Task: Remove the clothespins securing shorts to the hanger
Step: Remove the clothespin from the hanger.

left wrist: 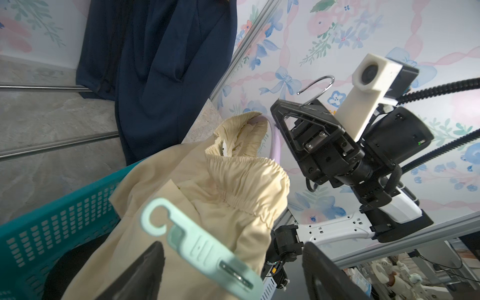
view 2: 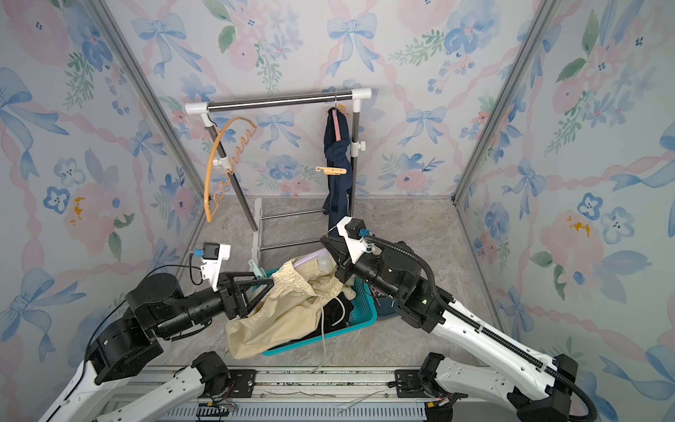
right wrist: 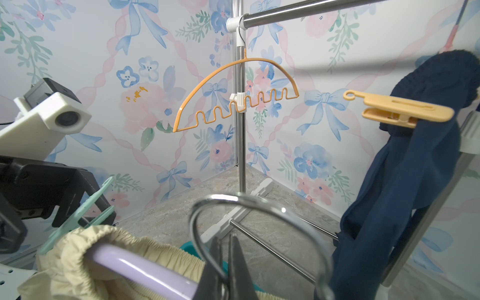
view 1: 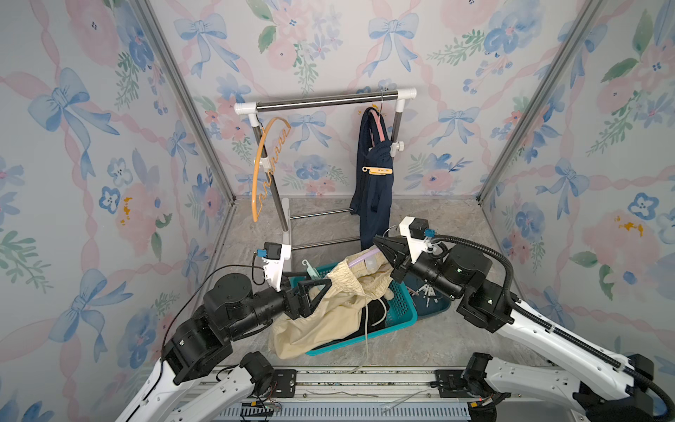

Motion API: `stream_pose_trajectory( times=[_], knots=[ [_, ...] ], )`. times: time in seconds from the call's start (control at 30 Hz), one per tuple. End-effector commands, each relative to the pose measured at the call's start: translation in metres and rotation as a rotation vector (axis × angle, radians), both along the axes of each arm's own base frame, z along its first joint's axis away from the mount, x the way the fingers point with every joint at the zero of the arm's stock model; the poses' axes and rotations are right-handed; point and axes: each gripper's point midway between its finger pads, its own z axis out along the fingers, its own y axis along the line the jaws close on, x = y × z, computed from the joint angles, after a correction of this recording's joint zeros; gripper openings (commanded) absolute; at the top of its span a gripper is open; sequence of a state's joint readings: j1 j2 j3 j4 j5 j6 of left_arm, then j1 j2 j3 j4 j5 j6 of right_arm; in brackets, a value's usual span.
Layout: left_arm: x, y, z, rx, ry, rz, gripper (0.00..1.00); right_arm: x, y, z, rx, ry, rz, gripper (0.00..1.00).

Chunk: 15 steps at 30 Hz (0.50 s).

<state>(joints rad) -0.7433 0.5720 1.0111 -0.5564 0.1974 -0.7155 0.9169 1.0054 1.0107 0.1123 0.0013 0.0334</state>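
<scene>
Slim hook-ended mint clothespin (left wrist: 200,246) sits between the left hand's (left wrist: 231,249) parted fingers; right hand (right wrist: 224,241) clamps hanger hook (right wrist: 283,210)

Your left gripper (view 1: 323,292) sits low, jaws well apart, pointing toward your right side. Your right gripper (view 1: 378,241) is pinched tight, a little higher, pointing back-left.

A robotics lab test cell was dressed as a laundry corner: flowered wallpaper panels (view 1: 91,146) hung on bare aluminium posts (view 1: 182,91), two robot arms (view 1: 548,329) were mounted on a slotted metal rail (view 1: 365,380), and a small clothes rack (view 1: 328,99) carrying navy shorts (view 1: 374,190) stood on stone-look flooring (view 1: 438,219).
</scene>
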Motion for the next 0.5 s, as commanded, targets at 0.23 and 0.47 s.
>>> stream_pose_trajectory(
  times=[0.23,0.47],
  knots=[
    [0.003,-0.008,0.02,-0.147,-0.045,-0.049,0.57,-0.004,-0.006,0.03,0.1,-0.053,0.01,0.0],
    [0.006,-0.002,0.026,-0.216,-0.041,-0.045,0.53,-0.003,-0.006,0.025,0.092,-0.046,0.01,0.0]
  ],
)
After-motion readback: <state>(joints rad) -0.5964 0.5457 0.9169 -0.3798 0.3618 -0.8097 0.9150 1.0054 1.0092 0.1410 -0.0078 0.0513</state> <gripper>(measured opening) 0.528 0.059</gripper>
